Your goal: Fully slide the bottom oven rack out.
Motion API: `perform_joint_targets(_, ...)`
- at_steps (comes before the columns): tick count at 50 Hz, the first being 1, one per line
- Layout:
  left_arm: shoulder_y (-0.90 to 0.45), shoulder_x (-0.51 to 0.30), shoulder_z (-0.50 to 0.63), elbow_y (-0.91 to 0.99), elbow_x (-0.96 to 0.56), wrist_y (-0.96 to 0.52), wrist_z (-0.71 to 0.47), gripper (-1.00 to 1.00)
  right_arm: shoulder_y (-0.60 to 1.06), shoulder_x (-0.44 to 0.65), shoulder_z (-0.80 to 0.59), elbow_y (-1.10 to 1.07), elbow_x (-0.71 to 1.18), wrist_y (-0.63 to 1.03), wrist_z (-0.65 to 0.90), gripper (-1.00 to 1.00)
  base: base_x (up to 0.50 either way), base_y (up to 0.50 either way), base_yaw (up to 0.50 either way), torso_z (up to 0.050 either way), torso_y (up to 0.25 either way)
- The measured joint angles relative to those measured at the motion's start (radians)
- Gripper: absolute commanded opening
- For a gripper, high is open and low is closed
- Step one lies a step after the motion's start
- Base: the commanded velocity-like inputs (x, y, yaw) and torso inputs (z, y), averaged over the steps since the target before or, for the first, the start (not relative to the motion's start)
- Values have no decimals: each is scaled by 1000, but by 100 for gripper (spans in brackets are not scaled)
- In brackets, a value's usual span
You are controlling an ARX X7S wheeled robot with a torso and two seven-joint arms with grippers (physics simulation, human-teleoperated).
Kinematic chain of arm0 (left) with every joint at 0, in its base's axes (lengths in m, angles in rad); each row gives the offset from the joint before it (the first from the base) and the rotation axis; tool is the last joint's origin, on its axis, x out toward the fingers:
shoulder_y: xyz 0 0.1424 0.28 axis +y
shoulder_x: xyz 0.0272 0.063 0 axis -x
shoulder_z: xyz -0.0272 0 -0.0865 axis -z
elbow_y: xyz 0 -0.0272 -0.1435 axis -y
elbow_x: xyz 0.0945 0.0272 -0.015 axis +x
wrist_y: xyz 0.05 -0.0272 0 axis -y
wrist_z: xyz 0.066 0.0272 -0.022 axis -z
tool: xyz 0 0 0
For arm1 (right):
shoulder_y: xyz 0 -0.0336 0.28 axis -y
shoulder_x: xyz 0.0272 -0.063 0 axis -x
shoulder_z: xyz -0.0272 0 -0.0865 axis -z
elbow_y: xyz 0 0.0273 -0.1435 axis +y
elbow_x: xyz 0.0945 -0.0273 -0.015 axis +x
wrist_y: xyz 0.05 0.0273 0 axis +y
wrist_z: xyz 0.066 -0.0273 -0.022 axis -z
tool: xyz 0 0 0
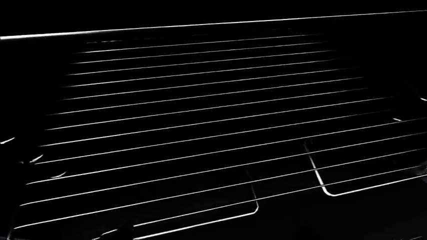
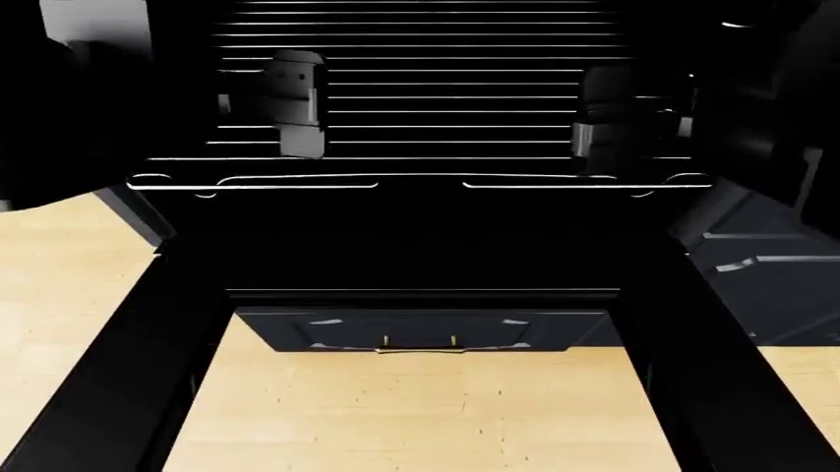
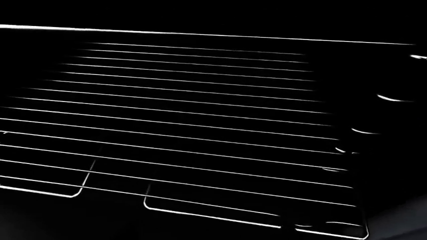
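The rack (image 2: 420, 98) lies flat in the black oven (image 2: 735, 246) cavity, its notched front rail nearest me. My left gripper (image 2: 299, 138) and right gripper (image 2: 597, 138) hover over its front corners; whether either is clamped I cannot tell.

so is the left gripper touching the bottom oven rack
Cannot tell. In the head view the left gripper overlaps the bottom oven rack, but darkness hides any contact; the left wrist view shows only wires.
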Motion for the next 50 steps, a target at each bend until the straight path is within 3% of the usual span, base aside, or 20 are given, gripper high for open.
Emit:
perform_joint_targets(17, 12, 72, 28, -126, 201, 15, 143, 100, -12, -85, -41, 134, -196, 11, -116, 100, 0, 0, 0, 0, 0)
perform_joint_targets(50, 70, 137, 72, -270, 356, 81, 236, 100, 7, -230, -148, 382, -451, 23, -316, 100, 0, 0, 0, 0, 0)
